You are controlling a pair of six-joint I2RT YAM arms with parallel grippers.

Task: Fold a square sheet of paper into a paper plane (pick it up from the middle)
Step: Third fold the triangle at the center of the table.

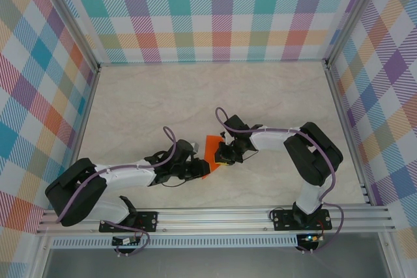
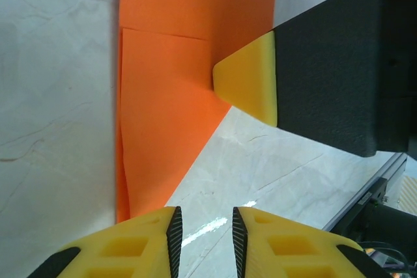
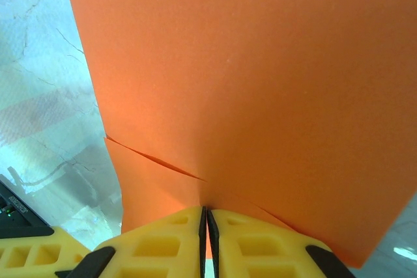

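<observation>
The square sheet of paper (image 1: 211,147) is bright orange and folded into overlapping layers, lying between the two grippers near the table's front middle. My right gripper (image 3: 206,218) rests nearly closed on top of the sheet (image 3: 247,76) near one edge, where a folded flap edge shows. In the left wrist view the paper (image 2: 166,109) runs down to a slanted edge, and one yellow fingertip (image 2: 247,86) of the right gripper rests at that edge. My left gripper (image 2: 205,222) hovers over bare table just beside the paper's lower corner, open a small way with nothing between its fingers. From above, it (image 1: 199,169) sits left of and below the sheet.
The marble-look table (image 1: 163,96) is walled by checked panels on three sides. An aluminium rail (image 1: 221,216) with both arm bases runs along the near edge. Both arms reach in towards the middle, their wrists close together.
</observation>
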